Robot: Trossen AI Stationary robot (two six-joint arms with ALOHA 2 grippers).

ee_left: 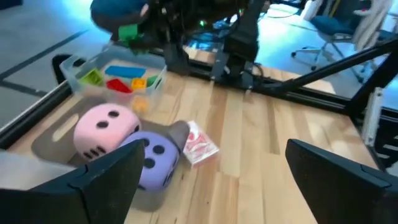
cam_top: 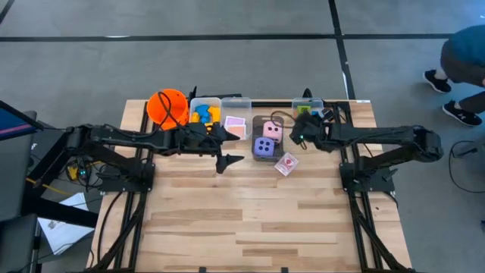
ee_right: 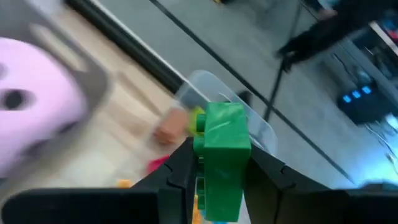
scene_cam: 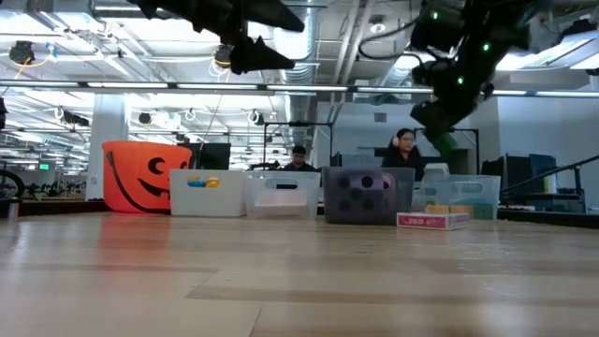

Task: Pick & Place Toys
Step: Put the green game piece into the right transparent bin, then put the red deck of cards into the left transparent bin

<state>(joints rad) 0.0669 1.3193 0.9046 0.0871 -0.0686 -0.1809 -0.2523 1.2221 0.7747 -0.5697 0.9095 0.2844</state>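
A green block (ee_right: 219, 155) is held clamped between the jaws of the right gripper (ee_right: 217, 165), raised above the clear bin (cam_top: 308, 106) of blocks. The left gripper (cam_top: 229, 160) is kept spread wide near the dice. The block could be dropped outside the bin if released early.

Along the table's far edge a row is formed — orange plastic bucket (cam_top: 167, 106) at the left, then two clear rectangular bins (cam_top: 220, 114). Two soft dice, pink (cam_top: 273, 132) behind purple (cam_top: 264, 148), are placed right of them — a small pink-and-white card pack (cam_top: 286, 164) beside.
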